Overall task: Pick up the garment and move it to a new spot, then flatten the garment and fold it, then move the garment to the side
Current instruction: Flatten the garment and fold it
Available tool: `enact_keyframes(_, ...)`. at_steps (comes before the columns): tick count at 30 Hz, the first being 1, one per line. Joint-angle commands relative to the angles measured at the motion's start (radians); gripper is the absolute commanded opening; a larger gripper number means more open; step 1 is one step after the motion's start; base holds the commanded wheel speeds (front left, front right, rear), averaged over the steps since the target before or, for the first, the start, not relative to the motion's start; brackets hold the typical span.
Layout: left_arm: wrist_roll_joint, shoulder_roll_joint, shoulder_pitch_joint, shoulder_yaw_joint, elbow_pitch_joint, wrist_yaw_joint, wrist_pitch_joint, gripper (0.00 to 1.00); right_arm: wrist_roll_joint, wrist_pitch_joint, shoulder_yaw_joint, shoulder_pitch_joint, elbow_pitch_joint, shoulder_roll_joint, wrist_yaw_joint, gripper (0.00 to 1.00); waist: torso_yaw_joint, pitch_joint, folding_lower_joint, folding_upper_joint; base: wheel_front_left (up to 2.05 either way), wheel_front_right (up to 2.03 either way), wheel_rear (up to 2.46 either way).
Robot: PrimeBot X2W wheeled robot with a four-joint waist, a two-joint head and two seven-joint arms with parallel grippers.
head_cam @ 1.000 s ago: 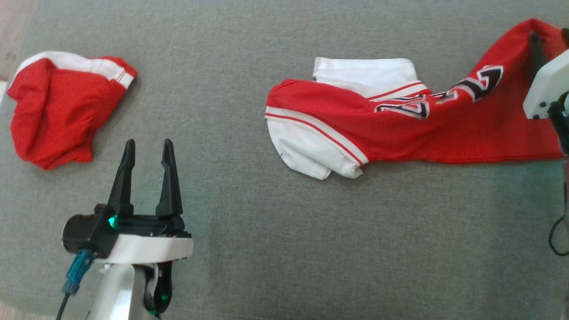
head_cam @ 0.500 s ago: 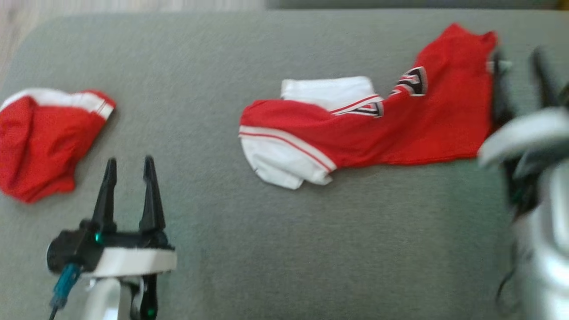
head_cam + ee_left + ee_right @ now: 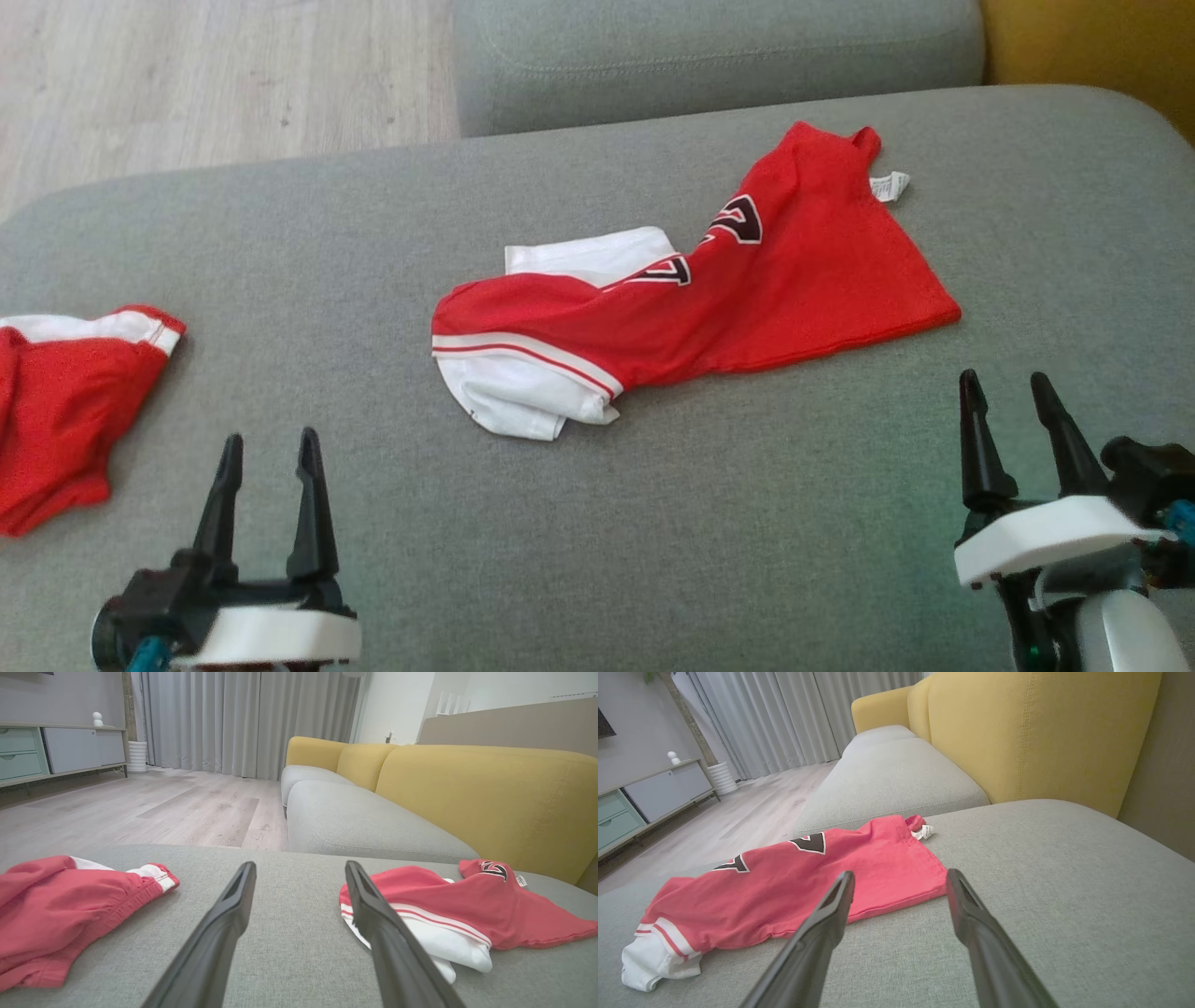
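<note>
1. the garment (image 3: 747, 299), a red jersey, lies crumpled near the middle of the grey cushion (image 3: 747, 541), touching neither gripper.
2. in the head view its long axis runs on a slant, from a bunched white end at 8 o'clock to a broad red end at 2 o'clock.
3. the 2 o'clock end spreads flat into a rough wedge, with a small white label (image 3: 889, 185) sticking out at its far corner.
4. the 8 o'clock end is folded over itself: a white panel edged by a white band with 1 thin red stripe. another white flap shows behind it toward 11 o'clock.
5. the red cloth looks like a fine, soft knit, with black figures outlined in white across its middle, partly lost in a fold.
6. the cushion is a coarse grey weave with rounded edges.
7. the left gripper (image 3: 269, 436) sits at 7 o'clock, its 2 dark tapered fingers spread wide, holding nothing.
8. the right gripper (image 3: 1004, 375) sits at 4 o'clock, near the jersey's red hem but clear of it, jaws wide and empty.
9. a second red piece (image 3: 56, 411) with a white band lies rumpled at 9 o'clock, well apart from the jersey.
</note>
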Motion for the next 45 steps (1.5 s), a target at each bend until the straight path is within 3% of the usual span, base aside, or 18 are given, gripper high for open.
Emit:
enact_keyframes(1, 0.009, 0.009, -0.017, 0.033, -0.035, 0.004, -0.009, 1.00, -0.009, 0.005, 0.019, -0.027, -0.051, -0.004, -0.001, 1.00, -0.002, -0.005, 0.0003, -0.0001, 0.00, 0.00, 0.00)
enact_keyframes(13, 0.006, -0.001, -0.033, -0.008, -0.005, 0.003, -0.009, 1.00, -0.003, 0.034, 0.020, -0.020, -0.103, -0.003, -0.001, 1.00, 0.004, 0.016, 0.0003, -0.0001, 0.00, 0.00, 0.00)
enact_keyframes(19, -0.016, -0.009, -0.139, -0.183, 0.145, 0.002, 0.053, 1.00, 0.000, 0.029, 0.035, -0.039, -0.100, -0.003, -0.001, 1.00, -0.009, 0.049, 0.0003, -0.0001, 0.00, 0.00, 0.00)
enact_keyframes(24, -0.112, -0.013, -0.241, -0.289, 0.306, 0.002, 0.111, 1.00, 0.004, 0.024, 0.056, -0.061, -0.094, -0.003, -0.001, 1.00, -0.036, 0.078, 0.0003, -0.0001, 0.00, 0.00, 0.00)
enact_keyframes(39, -0.357, -0.013, -0.457, -0.472, 0.592, 0.170, 0.192, 1.00, 0.010, 0.005, 0.085, -0.111, -0.083, -0.003, -0.001, 1.00, -0.112, 0.141, 0.0003, -0.0001, 0.00, 0.00, 0.00)
enact_keyframes(40, -0.371, -0.013, -0.462, -0.482, 0.602, 0.180, 0.197, 0.77, 0.011, 0.004, 0.085, -0.112, -0.083, -0.003, -0.001, 1.00, -0.113, 0.141, 0.0003, -0.0001, 0.00, 0.00, 0.00)
enact_keyframes(42, -0.373, -0.013, -0.474, -0.505, 0.617, 0.196, 0.182, 0.00, 0.014, 0.002, 0.084, -0.115, -0.083, -0.003, -0.001, 1.00, -0.114, 0.142, 0.0003, -0.0001, 0.00, 0.00, 0.00)
enact_keyframes(45, -0.378, -0.013, -0.483, -0.515, 0.639, 0.211, 0.146, 0.00, 0.013, 0.010, 0.080, -0.120, -0.074, -0.003, -0.001, 1.00, -0.106, 0.143, 0.0003, -0.0001, 0.00, 0.00, 0.00)
